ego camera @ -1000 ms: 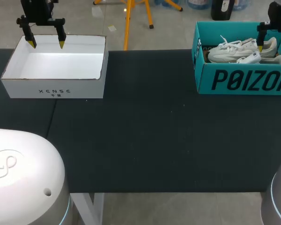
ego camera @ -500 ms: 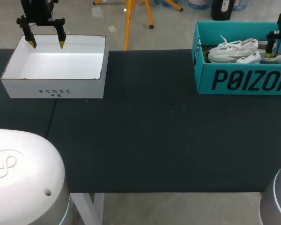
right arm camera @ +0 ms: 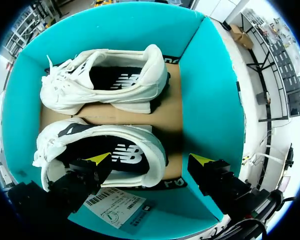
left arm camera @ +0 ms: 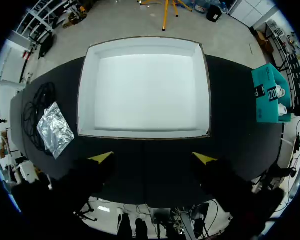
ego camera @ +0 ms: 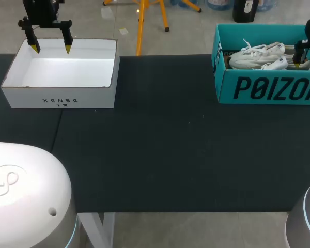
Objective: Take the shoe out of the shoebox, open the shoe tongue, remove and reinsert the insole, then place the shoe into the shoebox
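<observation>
A teal shoebox (ego camera: 268, 88) stands at the table's far right with two white shoes inside, standing on their soles. In the right wrist view one shoe (right arm camera: 110, 82) lies farther ahead and the other shoe (right arm camera: 105, 145) lies right under my right gripper (right arm camera: 150, 160). That gripper is open and hangs low in the box over this shoe's heel end, one tip above the shoe, the other above the gap by the box wall (right arm camera: 210, 100). My left gripper (ego camera: 51, 49) is open, holding nothing, above the near part of a white box (ego camera: 62, 95).
The white box (left arm camera: 145, 134) at the far left is empty inside. A crumpled silver bag (left arm camera: 55, 131) and a black cable (left arm camera: 32, 107) lie beside it. A barcode label (right arm camera: 115, 206) sits in the teal box under my right gripper.
My right gripper has moved right and down into the teal shoebox, most of it in the first half second. The left arm has not moved.
</observation>
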Motion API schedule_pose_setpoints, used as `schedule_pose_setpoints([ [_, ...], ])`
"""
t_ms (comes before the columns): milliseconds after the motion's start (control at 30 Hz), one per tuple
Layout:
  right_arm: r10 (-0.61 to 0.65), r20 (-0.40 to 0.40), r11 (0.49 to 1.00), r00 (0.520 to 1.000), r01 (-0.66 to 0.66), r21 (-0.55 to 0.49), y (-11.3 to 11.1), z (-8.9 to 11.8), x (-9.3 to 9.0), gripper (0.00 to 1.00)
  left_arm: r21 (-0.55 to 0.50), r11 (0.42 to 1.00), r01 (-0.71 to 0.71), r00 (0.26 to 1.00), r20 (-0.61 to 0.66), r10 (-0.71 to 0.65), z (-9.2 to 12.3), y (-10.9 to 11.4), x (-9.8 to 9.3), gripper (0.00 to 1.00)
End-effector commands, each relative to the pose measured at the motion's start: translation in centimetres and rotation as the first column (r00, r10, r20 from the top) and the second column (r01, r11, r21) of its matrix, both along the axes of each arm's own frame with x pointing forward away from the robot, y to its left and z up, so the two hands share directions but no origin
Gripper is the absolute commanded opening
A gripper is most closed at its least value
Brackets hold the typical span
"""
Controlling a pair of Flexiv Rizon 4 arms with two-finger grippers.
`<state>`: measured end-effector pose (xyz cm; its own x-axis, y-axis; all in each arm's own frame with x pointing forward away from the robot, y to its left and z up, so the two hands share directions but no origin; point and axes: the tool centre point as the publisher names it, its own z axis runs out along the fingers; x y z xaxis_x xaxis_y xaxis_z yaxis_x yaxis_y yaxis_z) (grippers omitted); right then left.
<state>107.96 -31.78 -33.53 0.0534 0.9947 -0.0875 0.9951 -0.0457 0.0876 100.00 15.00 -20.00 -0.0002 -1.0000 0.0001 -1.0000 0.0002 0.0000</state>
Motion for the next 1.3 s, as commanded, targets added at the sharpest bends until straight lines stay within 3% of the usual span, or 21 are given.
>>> schedule_pose_setpoints([
  [33, -0.009, -0.022, 1.0, 1.0, 0.009, 0.011, -0.2, -0.9, 0.5, 1.0, 0.0, 1.0, 0.0, 1.0, 0.0, 0.0, 0.0, 0.0, 0.0, 1.0],
  [67, 0.001, -0.022, 1.0, 1.0, -0.001, 0.019, -0.2, -1.0, 0.4, 1.0, 0.0, 1.0, 0.0, 1.0, 0.0, 0.0, 0.0, 0.0, 0.0, 1.0],
  [100, 0.003, -0.021, 1.0, 1.0, -0.002, 0.012, -0.2, -1.0, 0.4, 0.89, 0.0, 1.0, 0.0, 1.0, 0.0, 0.0, 0.0, 0.0, 0.0, 1.0],
  [167, 0.0, -0.023, 1.0, 1.0, 0.001, 0.009, -0.1, -1.2, 0.3, 0.07, 0.0, 1.0, 0.0, 1.0, 0.0, 0.0, 0.0, 0.0, 0.0, 1.0],
  [200, 0.003, -0.025, 1.0, 1.0, -0.003, 0.0, -0.1, -1.3, 0.2, 0.0, 0.0, 1.0, 0.0, 1.0, 0.0, 0.0, 0.0, 0.0, 0.0, 1.0],
  [533, -0.039, -0.031, 0.999, 0.999, 0.038, -0.01, -0.9, -1.6, -0.7, 0.0, 0.0, 1.0, 0.0, 1.0, 0.0, 0.0, 0.0, 0.0, 0.0, 1.0],
  [833, -0.059, 0.012, 0.998, 0.998, 0.059, 0.0, -0.8, 0.7, -0.5, 0.0, 0.0, 1.0, 0.0, 1.0, 0.0, 0.0, 0.0, 0.0, 0.0, 1.0],
  [933, -0.078, 0.022, 0.997, 0.997, 0.078, -0.009, -0.9, 2.3, -0.2, 0.0, 0.0, 1.0, 0.0, 1.0, 0.0, 0.0, 0.0, 0.0, 0.0, 1.0],
  [1300, -0.147, 0.1, 0.988, 0.984, 0.151, -0.025, 0.0, 11.5, 0.8, 0.0, 0.0, 1.0, 0.0, 1.0, 0.0, 0.0, 0.0, 0.0, 0.0, 1.0],
])
